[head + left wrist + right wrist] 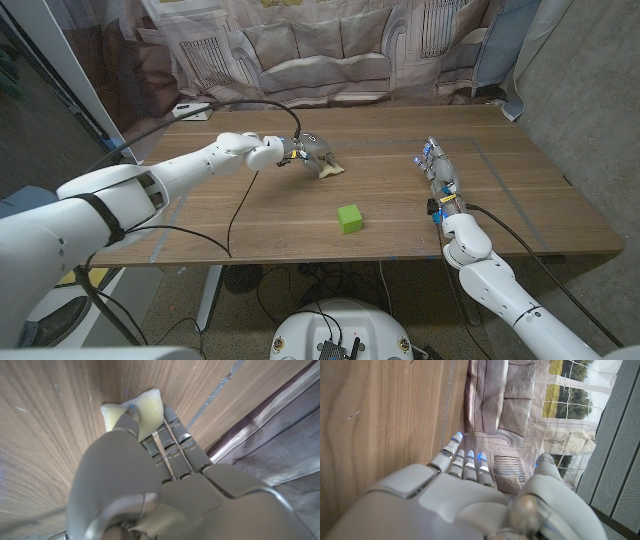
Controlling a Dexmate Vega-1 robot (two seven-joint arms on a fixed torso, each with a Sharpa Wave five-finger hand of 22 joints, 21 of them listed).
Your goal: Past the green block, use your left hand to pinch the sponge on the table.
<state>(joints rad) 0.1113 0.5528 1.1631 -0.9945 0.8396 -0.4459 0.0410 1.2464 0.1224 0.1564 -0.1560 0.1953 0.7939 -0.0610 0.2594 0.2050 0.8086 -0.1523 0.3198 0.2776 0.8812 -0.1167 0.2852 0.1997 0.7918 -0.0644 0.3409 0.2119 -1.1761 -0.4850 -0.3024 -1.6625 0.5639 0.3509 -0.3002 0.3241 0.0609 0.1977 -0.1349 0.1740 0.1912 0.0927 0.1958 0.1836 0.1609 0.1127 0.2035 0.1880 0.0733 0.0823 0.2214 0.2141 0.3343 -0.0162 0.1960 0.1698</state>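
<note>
a: item one, sponge. location?

b: far side of the desk, left of centre, beyond the green block. directly at the left hand, under its fingertips; thumb on one side, other fingers along the other, so it reads as pinching.

a: long axis?

b: cannot tell; the hand covers part of it, two pale corners show.

a: item two, right hand?

b: well apart, right side of the desk, fingers straight and apart, holding nothing.

a: lifted?

b: no, the sponge is still on the desk.
</note>
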